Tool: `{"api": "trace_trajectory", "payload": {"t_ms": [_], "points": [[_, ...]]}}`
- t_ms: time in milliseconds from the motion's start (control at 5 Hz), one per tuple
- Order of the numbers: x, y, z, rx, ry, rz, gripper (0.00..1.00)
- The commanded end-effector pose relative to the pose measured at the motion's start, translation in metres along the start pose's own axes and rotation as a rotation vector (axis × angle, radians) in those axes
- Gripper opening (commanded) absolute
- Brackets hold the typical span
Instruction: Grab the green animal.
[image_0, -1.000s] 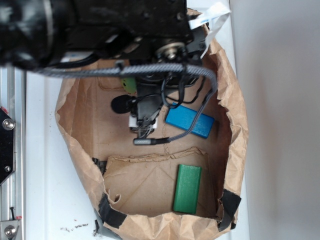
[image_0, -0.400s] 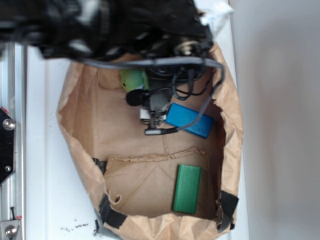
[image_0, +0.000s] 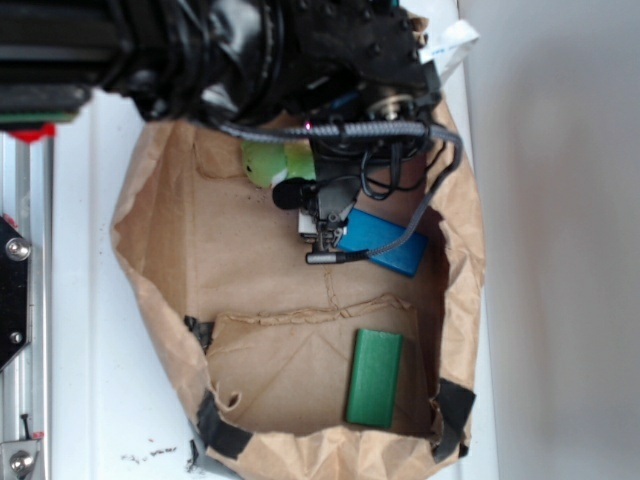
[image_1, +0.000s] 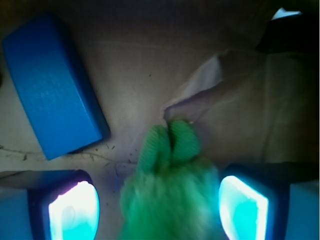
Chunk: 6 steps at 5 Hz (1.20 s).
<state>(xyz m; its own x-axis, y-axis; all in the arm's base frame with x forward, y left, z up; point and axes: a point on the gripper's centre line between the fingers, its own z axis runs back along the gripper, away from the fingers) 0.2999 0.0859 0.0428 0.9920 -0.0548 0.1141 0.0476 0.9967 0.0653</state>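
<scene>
Between the wide-open fingers of the gripper (image_1: 159, 200), the green animal (image_1: 167, 185) is framed but not yet grabbed.

Setting: robot lab bench. Evidence: white table (image_0: 85, 330), aluminium rail (image_0: 25, 330) with bolts, cabled black robot arm (image_0: 260, 50), taped paper bag (image_0: 160, 290) as workspace.

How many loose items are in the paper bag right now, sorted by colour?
Green: 2, the green animal between the open gripper's fingers and the flat dark green block.
Blue: 1, the blue block.
Total: 3 items in the brown paper bag.
</scene>
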Motion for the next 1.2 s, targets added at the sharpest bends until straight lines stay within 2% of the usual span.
{"api": "trace_trajectory", "payload": {"t_ms": [0,200,600,800,1000], "points": [[0.007,0.001,-0.001,0.071,-0.054,-0.027,0.13],[0.005,-0.004,-0.005,0.078,-0.07,-0.025,0.0],[0.004,-0.006,-0.002,0.07,-0.086,-0.008,0.0],[-0.002,-0.012,0.027,-0.013,-0.114,-0.006,0.0],[-0.045,-0.044,0.085,-0.143,-0.148,-0.029,0.0]]}}
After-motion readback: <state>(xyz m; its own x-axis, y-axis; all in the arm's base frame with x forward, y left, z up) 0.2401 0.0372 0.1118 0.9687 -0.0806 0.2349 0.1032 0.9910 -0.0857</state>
